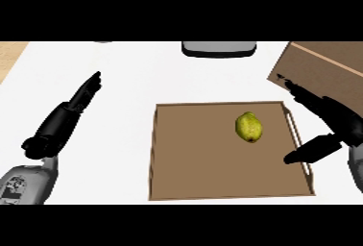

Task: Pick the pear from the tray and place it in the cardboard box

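A yellow-green pear lies in the upper right part of a brown tray on the white counter. The cardboard box stands at the upper right, past the tray's far right corner. My right hand is open over the tray's right rim, fingers stretched toward the box and thumb hanging down over the rim; it is to the right of the pear and does not touch it. My left hand rests open on the counter to the left of the tray, fingers pointing away.
A grey appliance sits at the counter's far edge, behind the tray. A strip of wooden surface shows at the upper left corner. White counter lies between my left hand and the tray.
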### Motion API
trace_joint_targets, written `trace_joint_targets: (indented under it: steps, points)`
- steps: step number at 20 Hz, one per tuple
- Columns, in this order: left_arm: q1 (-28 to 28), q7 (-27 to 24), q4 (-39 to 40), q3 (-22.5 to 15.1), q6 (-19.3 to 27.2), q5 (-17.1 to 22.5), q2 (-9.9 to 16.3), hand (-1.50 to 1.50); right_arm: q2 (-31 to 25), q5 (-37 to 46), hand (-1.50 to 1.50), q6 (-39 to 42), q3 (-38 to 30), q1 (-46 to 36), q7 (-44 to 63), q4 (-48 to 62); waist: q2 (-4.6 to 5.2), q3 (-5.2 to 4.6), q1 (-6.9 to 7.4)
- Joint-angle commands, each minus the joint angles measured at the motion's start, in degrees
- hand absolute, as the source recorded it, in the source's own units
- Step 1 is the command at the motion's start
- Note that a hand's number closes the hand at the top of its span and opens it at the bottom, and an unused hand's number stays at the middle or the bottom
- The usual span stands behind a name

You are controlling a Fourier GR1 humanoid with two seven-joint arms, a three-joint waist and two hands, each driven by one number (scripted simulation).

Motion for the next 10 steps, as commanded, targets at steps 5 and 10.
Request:
trace_joint_targets:
  steps: [5, 10]
  points:
    - [-1.17, -1.35, 2.53, 3.78, -4.00, -1.22, -0.78, 0.00, 4.30, 8.58, -1.50, 0.14, 1.96, 0.70, -0.99, 2.33, 0.02, 0.00, -0.14]
    - [0.56, -1.43, 0.77, 2.93, -3.20, -5.01, -3.43, 0.00, 5.15, 11.53, -1.50, 1.12, -0.50, -0.43, -7.34, 9.10, 0.03, 0.01, -0.03]
